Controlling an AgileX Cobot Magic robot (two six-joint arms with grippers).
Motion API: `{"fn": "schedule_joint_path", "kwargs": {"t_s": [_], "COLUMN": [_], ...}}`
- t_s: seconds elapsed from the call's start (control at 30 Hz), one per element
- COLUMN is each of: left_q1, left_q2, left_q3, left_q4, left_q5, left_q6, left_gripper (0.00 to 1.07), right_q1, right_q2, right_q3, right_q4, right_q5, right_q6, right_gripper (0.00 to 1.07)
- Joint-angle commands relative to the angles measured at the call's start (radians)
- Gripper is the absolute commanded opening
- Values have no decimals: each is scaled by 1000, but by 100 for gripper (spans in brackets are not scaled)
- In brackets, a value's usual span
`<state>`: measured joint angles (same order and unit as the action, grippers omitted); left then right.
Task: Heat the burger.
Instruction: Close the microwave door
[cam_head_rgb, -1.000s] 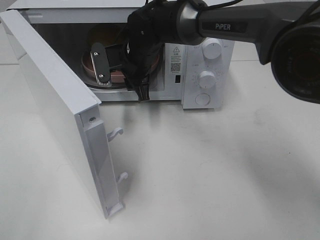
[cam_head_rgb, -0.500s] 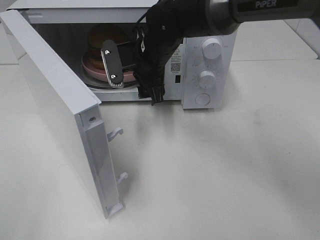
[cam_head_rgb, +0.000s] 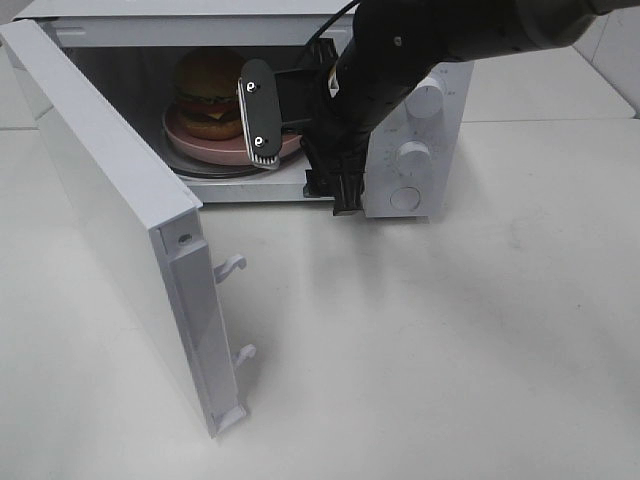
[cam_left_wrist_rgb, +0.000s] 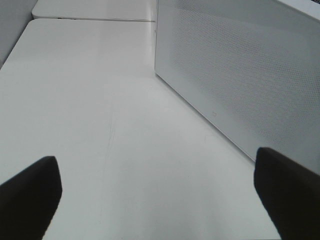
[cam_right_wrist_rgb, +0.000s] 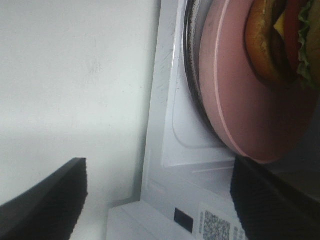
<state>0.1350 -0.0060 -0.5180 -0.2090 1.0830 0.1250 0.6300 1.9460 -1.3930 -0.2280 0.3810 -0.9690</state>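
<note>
Here, my left gripper (cam_left_wrist_rgb: 157, 195): jaws spread wide, holding nothing, high over tabletop (cam_left_wrist_rgb: 90, 100) beside perforated side of microwave (cam_left_wrist_rgb: 240, 75). Exterior view: door (cam_head_rgb: 110, 200) swung open at left. Burger (cam_head_rgb: 208, 92) sits on pink plate (cam_head_rgb: 195, 145) on turntable (cam_head_rgb: 215, 170) inside cavity. My right gripper (cam_head_rgb: 305, 180) at cavity mouth, jaws apart, gripping nothing, near plate's rim. Control knobs (cam_head_rgb: 425, 100) at right.

This looks like a robot lab bench rather than a home kitchen. A white microwave (cam_head_rgb: 412, 150) stands on a plain white table (cam_head_rgb: 450, 350). A black robot arm (cam_head_rgb: 440, 40) reaches across the microwave's front.
</note>
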Motion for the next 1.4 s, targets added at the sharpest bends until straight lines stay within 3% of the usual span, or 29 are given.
{"fn": "schedule_joint_path", "kwargs": {"t_s": [0.03,0.43,0.87,1.4], "left_q1": [3,3,3,3], "left_q2": [-25,-25,-25,-25], "left_q3": [2,2,2,2], "left_q4": [-2,-2,-2,-2], "left_q5": [-15,-15,-15,-15], "left_q6": [2,2,2,2], "left_gripper": [98,98,98,98], "right_q1": [-2,-2,-2,-2], "right_q2": [-65,-237,-491,-664], "right_q3": [74,247,461,488], "right_q4": [-3,-3,5,5], "right_q5": [-20,-18,17,342], "right_q6": [49,77,367,856], "right_gripper": [77,76,76,76]}}
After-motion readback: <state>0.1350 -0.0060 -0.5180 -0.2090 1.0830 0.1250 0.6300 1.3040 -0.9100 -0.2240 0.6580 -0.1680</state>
